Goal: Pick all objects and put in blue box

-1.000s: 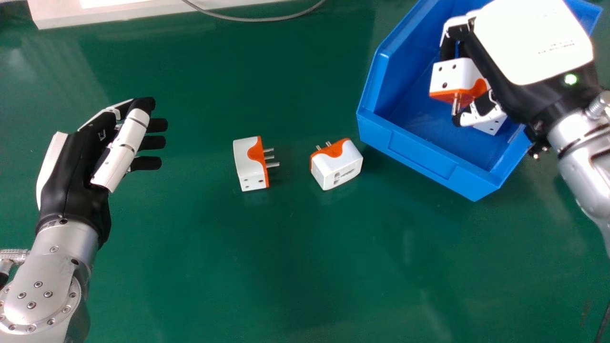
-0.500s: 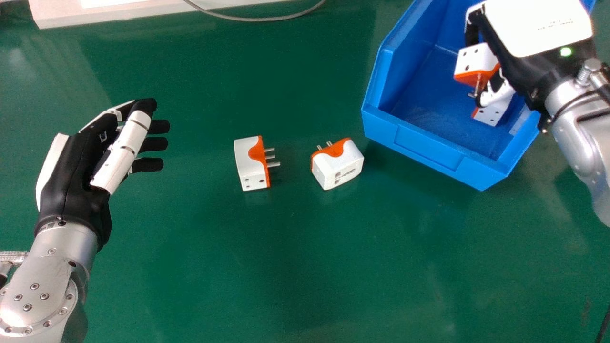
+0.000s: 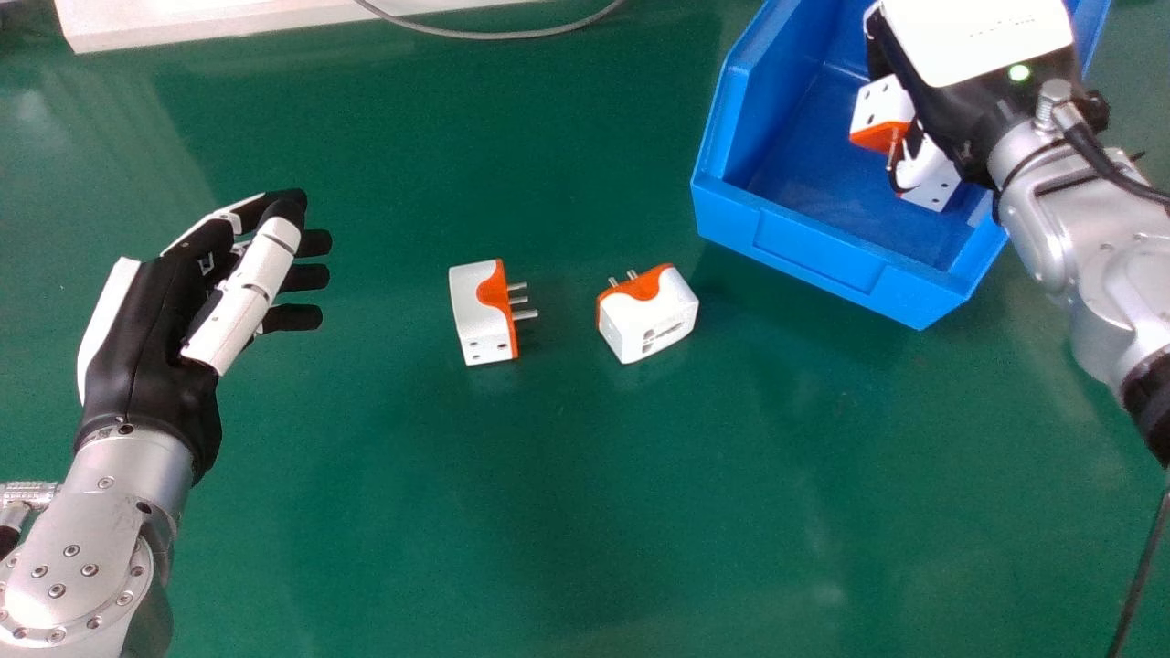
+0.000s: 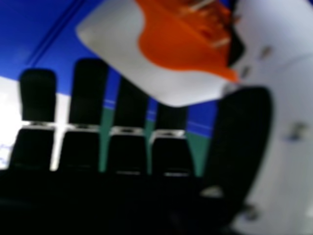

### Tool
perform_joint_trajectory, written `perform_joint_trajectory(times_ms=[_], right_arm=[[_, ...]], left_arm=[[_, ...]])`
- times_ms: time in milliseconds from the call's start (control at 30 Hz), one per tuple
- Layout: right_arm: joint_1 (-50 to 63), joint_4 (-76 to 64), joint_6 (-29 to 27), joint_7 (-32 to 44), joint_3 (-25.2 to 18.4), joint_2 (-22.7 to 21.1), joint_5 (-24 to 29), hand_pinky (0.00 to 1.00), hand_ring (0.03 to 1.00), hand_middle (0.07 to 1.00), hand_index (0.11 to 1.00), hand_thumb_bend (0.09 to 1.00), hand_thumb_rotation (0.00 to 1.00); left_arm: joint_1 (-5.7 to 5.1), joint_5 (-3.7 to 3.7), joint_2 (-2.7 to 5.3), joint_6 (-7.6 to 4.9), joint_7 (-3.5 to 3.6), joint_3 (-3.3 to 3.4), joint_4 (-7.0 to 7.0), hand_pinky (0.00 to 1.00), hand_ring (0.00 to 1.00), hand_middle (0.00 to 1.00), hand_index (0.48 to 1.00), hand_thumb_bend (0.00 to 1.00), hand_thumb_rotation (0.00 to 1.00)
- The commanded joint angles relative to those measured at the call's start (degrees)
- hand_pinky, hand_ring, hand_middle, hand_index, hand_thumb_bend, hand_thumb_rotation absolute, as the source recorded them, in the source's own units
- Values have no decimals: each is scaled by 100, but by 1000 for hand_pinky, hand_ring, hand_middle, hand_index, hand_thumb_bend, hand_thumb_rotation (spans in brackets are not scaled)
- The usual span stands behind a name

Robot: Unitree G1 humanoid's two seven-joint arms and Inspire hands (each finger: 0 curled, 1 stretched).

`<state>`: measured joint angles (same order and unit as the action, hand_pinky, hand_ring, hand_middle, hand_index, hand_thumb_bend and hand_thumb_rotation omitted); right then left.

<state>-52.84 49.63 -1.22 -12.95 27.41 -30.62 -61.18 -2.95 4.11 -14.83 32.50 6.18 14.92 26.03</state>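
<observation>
My right hand (image 3: 980,41) is inside the blue box (image 3: 818,245), its fingers and thumb pinching a white and orange plug adapter (image 3: 879,108) with metal pins. A second adapter (image 3: 934,185) lies in the box, partly hidden by the thumb. In the right hand view, the held adapter (image 4: 117,41) sits between the fingertips and the thumb of my right hand (image 4: 171,152). Two more adapters lie on the table: one (image 3: 479,315) with pins pointing right, another (image 3: 651,318) nearer the box. At the left, my left hand (image 3: 151,352) is open above the table.
The green table (image 3: 548,512) carries everything. Along the far left edge is a white object (image 3: 210,26), with a grey cable (image 3: 512,35) beside it. A dark cable (image 3: 1143,571) runs near the right edge.
Since a second ago, the right hand has gone farther from the robot, first right and then back left, with the adapter. The blue box has shifted away slightly. The left hand has barely moved.
</observation>
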Motion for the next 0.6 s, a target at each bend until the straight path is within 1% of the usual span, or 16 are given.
perform_joint_trajectory(times_ms=[0, 167, 300, 333, 467, 500, 567], right_arm=[[-348, 1, 67, -69, 12, -9, 85, 361, 423, 475, 485, 500, 0], [-309, 28, 93, -73, 37, 15, 181, 362, 428, 477, 480, 500, 0], [-242, -26, 188, 23, -18, 44, 324, 363, 431, 477, 484, 501, 0], [-236, -26, 265, 95, -33, 74, 382, 363, 431, 477, 484, 501, 0], [-225, -93, 665, 463, -14, 174, 493, 371, 446, 484, 481, 501, 0], [-203, -168, 748, 532, 12, 168, 490, 381, 464, 489, 469, 500, 0], [-158, -315, 895, 716, 73, 138, 452, 381, 464, 489, 469, 500, 0]], left_arm=[[-1, -20, -49, -23, -25, 13, 184, 656, 730, 740, 787, 332, 636], [1, -36, -44, -10, -40, -9, 205, 657, 731, 741, 788, 330, 635], [15, -45, -56, -23, -40, -13, 181, 657, 732, 742, 789, 327, 634], [13, -44, -57, -28, -38, -11, 180, 657, 732, 742, 789, 327, 634], [33, -36, -68, -88, -22, 5, 94, 656, 734, 743, 789, 324, 632], [38, -34, -69, -89, -22, 8, 84, 655, 735, 744, 789, 324, 631], [53, -42, -71, -86, -30, 4, 74, 655, 735, 744, 789, 324, 631]])
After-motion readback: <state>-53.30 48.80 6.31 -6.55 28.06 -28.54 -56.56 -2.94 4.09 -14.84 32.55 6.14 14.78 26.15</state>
